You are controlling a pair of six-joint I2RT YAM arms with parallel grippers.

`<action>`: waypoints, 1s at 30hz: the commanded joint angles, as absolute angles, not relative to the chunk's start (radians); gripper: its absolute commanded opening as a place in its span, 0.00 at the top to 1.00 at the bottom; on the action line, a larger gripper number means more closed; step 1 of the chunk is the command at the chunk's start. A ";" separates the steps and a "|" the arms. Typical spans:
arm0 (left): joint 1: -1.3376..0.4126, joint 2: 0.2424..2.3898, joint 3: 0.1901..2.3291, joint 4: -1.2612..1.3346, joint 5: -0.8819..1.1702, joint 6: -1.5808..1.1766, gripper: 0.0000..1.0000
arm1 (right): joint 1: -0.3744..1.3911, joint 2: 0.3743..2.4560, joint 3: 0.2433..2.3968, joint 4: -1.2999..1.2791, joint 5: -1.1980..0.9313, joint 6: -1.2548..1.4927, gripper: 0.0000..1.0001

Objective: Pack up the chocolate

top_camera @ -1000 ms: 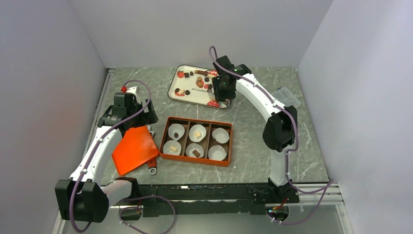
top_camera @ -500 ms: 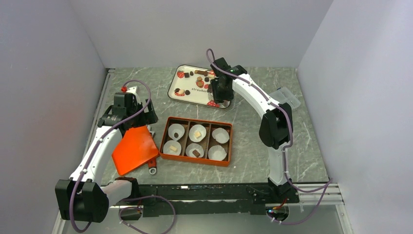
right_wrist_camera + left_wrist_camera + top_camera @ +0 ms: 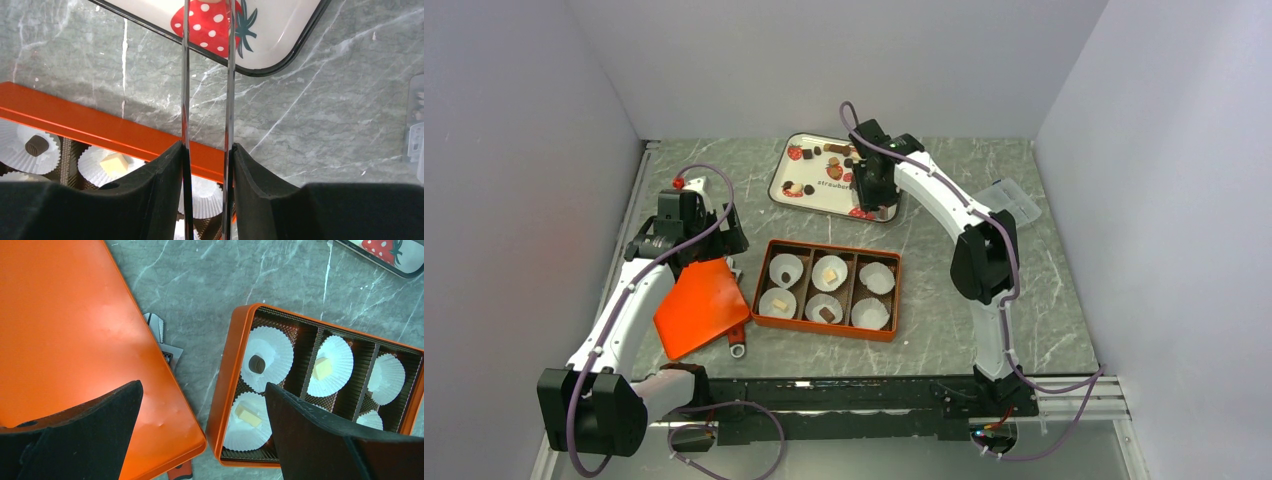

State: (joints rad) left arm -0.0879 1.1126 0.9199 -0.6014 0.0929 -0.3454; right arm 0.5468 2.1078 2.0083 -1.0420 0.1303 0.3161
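Small dark and tan chocolates (image 3: pixel 809 155) lie on the white strawberry-print tray (image 3: pixel 776 180) at the back. The orange box (image 3: pixel 824 244) holds white paper cups; one has a dark chocolate (image 3: pixel 257 363), another a cream chocolate (image 3: pixel 322 368), and two more are filled. My right gripper (image 3: pixel 871 185) hangs over the tray's near right corner, shut on metal tongs (image 3: pixel 230 75) whose blades run up over a strawberry print; the tips are out of view. My left gripper (image 3: pixel 202 390) is open above the gap between the orange lid (image 3: pixel 65 330) and the box.
The lid (image 3: pixel 699 305) lies left of the box, resting partly on a tool with a red handle (image 3: pixel 736 345). A clear plastic piece (image 3: pixel 1012 200) sits near the right wall. Two cups (image 3: pixel 876 278) at the box's right end hold nothing.
My right gripper has shifted left and a little lower over the tray, and the tongs' blades have drawn slightly closer. The left arm has not moved.
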 commanded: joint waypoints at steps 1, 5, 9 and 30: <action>-0.081 1.107 0.920 -0.568 0.105 -0.348 0.01 | 0.561 2.100 2.080 -1.060 0.175 0.298 0.61; -0.081 1.104 0.920 -0.568 0.101 -0.348 0.01 | 0.564 2.099 2.103 -1.074 0.179 0.298 0.65; -0.081 1.103 0.920 -0.570 0.099 -0.348 0.01 | 0.563 2.095 2.121 -1.081 0.190 0.298 0.66; -0.081 1.105 0.920 -0.570 0.095 -0.348 0.01 | 0.563 2.060 2.114 -1.095 0.213 0.308 0.58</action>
